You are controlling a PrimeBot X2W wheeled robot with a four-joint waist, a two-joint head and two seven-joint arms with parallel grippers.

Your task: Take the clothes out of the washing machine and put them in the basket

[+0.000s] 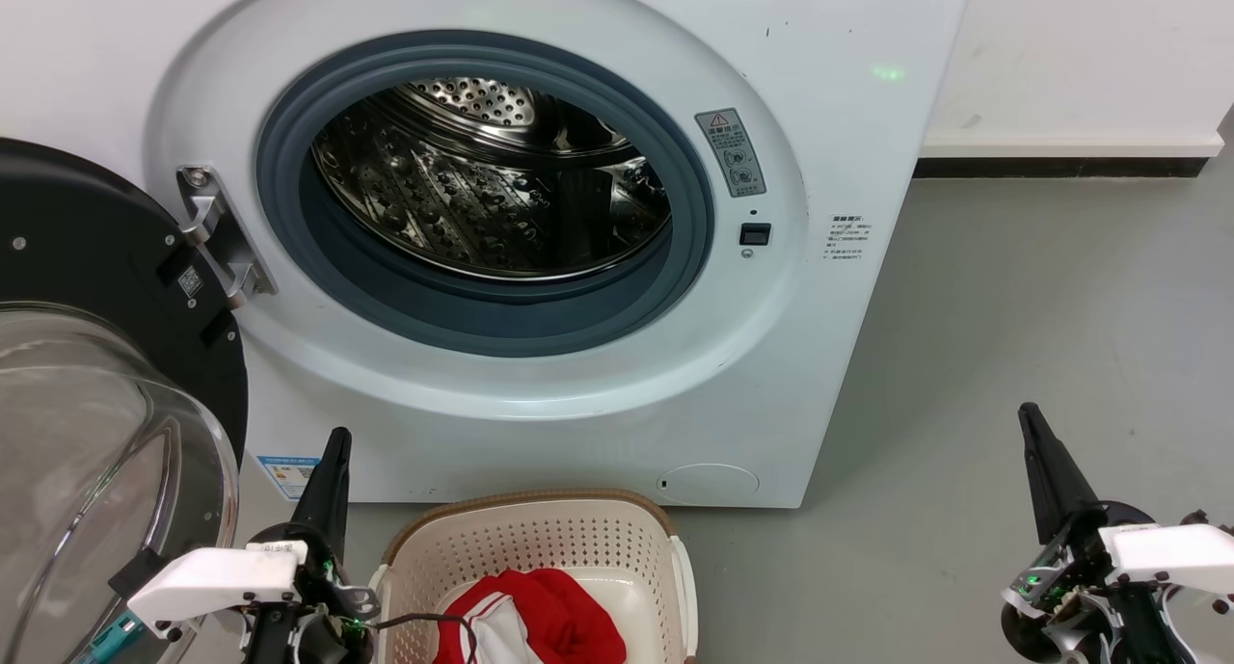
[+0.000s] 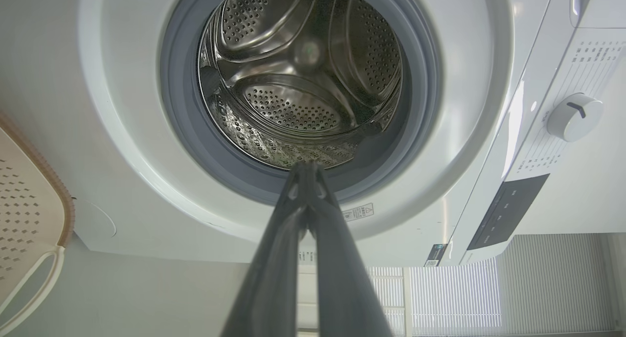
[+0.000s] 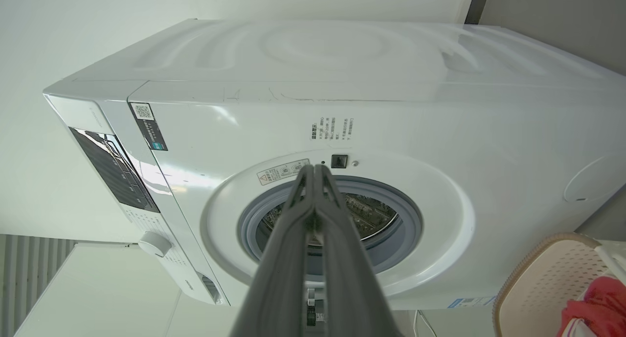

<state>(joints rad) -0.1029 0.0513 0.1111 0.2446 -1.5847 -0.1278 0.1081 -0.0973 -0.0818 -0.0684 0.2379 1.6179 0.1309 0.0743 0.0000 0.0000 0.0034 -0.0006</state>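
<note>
Red clothes [image 1: 554,618] at near end of basket [image 1: 525,499]: soft, light, floppy, likely best pinched at a fold. Closed and empty: left gripper [image 1: 338,437], right gripper [image 1: 1029,413].

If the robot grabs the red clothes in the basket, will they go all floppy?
Probably floppy: the red clothes lie crumpled in folds, so they would likely droop. Likely light too, looking like thin fabric in the basket.

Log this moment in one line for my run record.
clothes: in basket | washing machine: drum empty, door open | left gripper: shut | right gripper: shut
</note>
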